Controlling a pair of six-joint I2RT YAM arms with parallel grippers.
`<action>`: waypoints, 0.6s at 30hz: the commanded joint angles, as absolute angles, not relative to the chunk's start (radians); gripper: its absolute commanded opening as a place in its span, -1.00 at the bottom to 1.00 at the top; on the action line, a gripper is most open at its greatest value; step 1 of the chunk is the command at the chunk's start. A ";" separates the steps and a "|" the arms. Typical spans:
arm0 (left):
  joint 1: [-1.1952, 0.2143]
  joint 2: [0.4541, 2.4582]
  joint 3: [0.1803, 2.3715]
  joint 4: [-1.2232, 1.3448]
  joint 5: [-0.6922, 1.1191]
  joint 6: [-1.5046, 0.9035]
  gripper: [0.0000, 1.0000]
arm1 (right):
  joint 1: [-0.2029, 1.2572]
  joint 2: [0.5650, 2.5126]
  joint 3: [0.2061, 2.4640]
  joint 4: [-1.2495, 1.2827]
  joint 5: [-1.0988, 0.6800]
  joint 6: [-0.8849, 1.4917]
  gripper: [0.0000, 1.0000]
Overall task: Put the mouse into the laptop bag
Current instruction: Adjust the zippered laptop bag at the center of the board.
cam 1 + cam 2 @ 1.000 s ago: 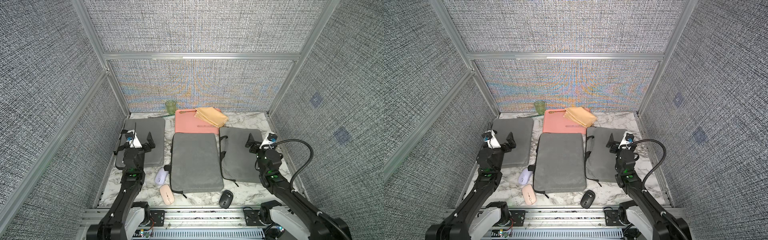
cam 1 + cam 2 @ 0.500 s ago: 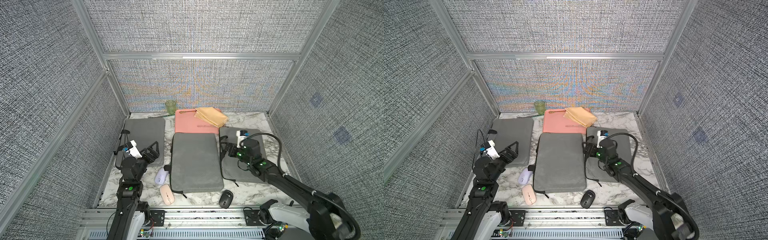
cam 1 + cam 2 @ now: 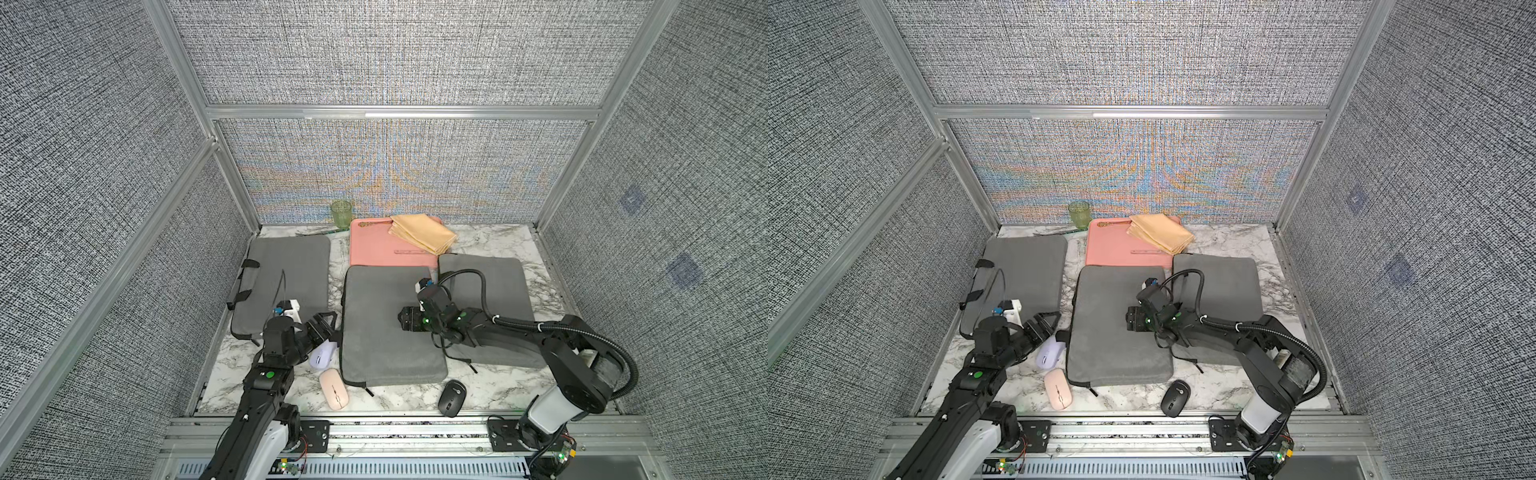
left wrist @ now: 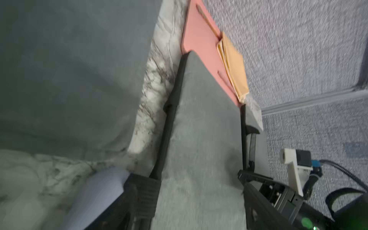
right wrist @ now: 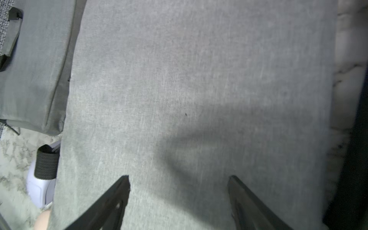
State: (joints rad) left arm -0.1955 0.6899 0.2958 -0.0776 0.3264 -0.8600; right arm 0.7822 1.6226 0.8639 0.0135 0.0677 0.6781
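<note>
mice: three lie on the marble surface [image 3: 409, 397] along its near edge: lavender mouse [image 3: 322, 354], pink mouse [image 3: 333, 388], black mouse [image 3: 451, 397]. None is in a bag yet.
lavender mouse, position: against the left edge of the middle grey bag [image 3: 386, 328], just beside the pink mouse and well apart from the black one.
bags: middle grey bag flat and centred; left grey bag [image 3: 291, 274], right grey bag [image 3: 490, 282] and pink bag [image 3: 382, 249] around it. I cannot tell whether any zip is open.
left gripper [image 3: 325, 325]: jaws spread, nothing between them, well above the far end of the lavender mouse. In the left wrist view the middle bag's ribbed strap [image 4: 142, 191] sits beside the mouse shell.
right gripper [image 3: 404, 320]: jaws apart and empty, hovering over the middle bag's top panel. The right wrist view shows only grey fabric between the fingers.
handling, mouse (judged): light, rigid, smooth domed plastic, so likely to slip under a top pinch.
hold point (judged): across the narrow waist, pads on the two flat flanks, low near the surface.
handling, bag (judged): soft padded fabric that sags. The mouth probably needs one gripper lifting an edge while the other feeds the mouse in.
risk (judged): nudging the mouse under the bag's edge, or bumping the pink mouse.
</note>
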 commanded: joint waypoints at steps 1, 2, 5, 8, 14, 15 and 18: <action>-0.269 0.782 0.324 -0.077 0.248 -0.823 0.65 | 0.799 1.598 0.849 -0.042 0.176 0.711 0.60; -0.303 0.825 0.335 -0.069 0.231 -0.819 0.63 | 0.807 1.588 0.845 -0.066 0.217 0.714 0.60; -0.414 0.945 0.380 -0.059 0.172 -0.807 0.52 | 0.809 1.555 0.817 -0.113 0.294 0.736 0.61; -0.478 1.045 0.424 -0.054 0.138 -0.802 0.46 | 0.809 1.545 0.797 -0.132 0.341 0.747 0.61; -0.525 1.170 0.488 -0.086 0.033 -0.772 0.48 | 0.805 1.611 0.816 -0.128 0.344 0.752 0.61; -0.525 1.192 0.499 -0.087 0.022 -0.765 0.51 | 0.804 1.623 0.822 -0.129 0.346 0.752 0.61; -0.525 1.291 0.538 -0.058 0.021 -0.750 0.52 | 0.790 1.653 0.842 -0.129 0.355 0.751 0.59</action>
